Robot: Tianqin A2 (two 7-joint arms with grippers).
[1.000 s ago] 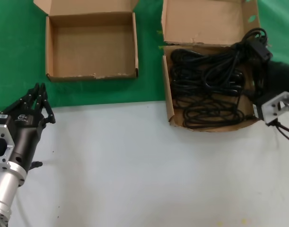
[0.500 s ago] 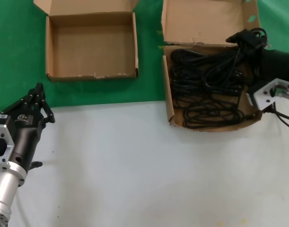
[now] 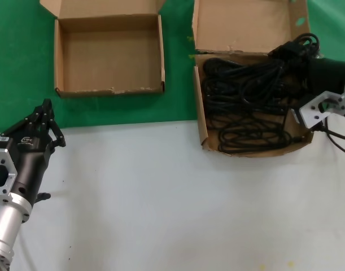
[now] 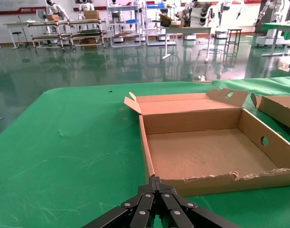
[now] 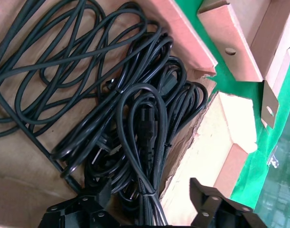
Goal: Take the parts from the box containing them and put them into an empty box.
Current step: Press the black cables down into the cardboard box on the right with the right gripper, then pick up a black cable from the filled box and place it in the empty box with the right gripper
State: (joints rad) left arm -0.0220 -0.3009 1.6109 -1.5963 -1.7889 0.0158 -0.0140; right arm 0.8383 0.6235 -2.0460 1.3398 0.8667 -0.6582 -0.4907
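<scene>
Your right gripper (image 5: 149, 204) has its fingers spread wide around one power cord bundle (image 5: 142, 128) lying in the larger box (image 3: 201, 121), gripping nothing; close now and tangled neighbouring cords (image 3: 245, 93) may drag out too, while the left gripper (image 3: 42, 121), closed, idles over the tabletop (image 3: 161, 197).

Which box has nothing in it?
The smaller, squarer cardboard box, in front of the left gripper, is bare inside. The bigger box, by the right gripper, is full of black power cords.

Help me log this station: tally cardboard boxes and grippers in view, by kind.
Cardboard boxes: 2, the empty box and the box containing them, holding tangled parts
Grippers: 2, left gripper and right gripper
Total: 4
</scene>
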